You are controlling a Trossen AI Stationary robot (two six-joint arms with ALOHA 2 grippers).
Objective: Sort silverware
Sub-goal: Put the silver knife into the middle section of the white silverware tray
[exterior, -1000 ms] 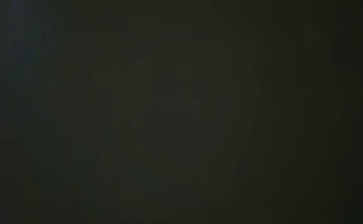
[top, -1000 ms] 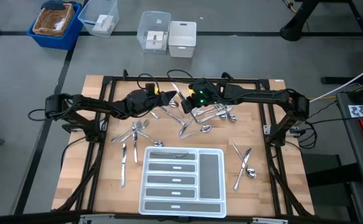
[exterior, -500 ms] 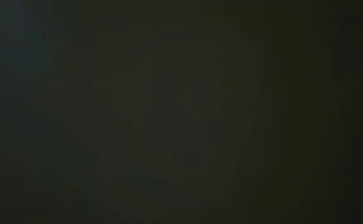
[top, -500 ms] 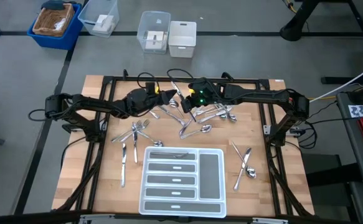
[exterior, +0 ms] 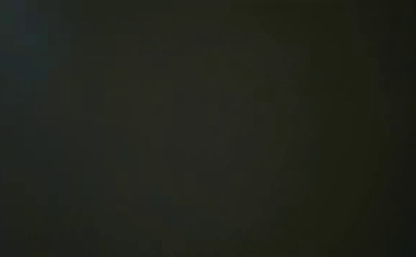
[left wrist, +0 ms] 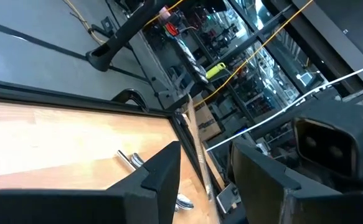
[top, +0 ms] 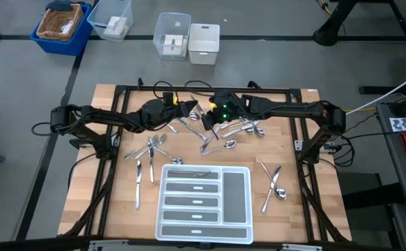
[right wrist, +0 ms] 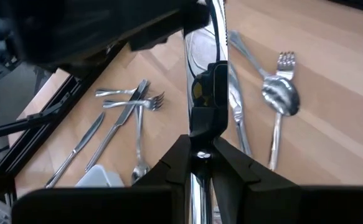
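Silverware lies in loose groups on the wooden table: a pile [top: 223,136] at the far middle, some [top: 150,148] to the left, some [top: 272,183] to the right. One fork [top: 189,173] rests in the far slot of the white tray [top: 236,192]. Both grippers meet above the far middle. My right gripper [top: 207,117] [right wrist: 201,155] is shut on a slim shiny piece [right wrist: 218,28]. My left gripper [top: 189,111] [left wrist: 209,177] is open right beside that piece. A dark left finger [right wrist: 208,93] stands against it; whether they touch, I cannot tell. The low view is dark. My right gripper pinches the slim shiny piece by its narrow shaft [right wrist: 200,144] between its two fingers. The piece runs on along the fingers' line, past their tips toward my left gripper. It is lifted clear of the table. Which kind of piece it is does not show.
Black frame rails [top: 112,139] [top: 301,132] run along the table's left and right sides. Beyond the far edge stand a blue basket [top: 63,24], clear bins [top: 112,17] [top: 171,35] and a white box [top: 204,42]. A knife lies left of the tray.
My right gripper has drifted slightly toward the table's left, closer to my left gripper, carrying the shiny piece with it. The left arm and the silverware on the table have stayed put.
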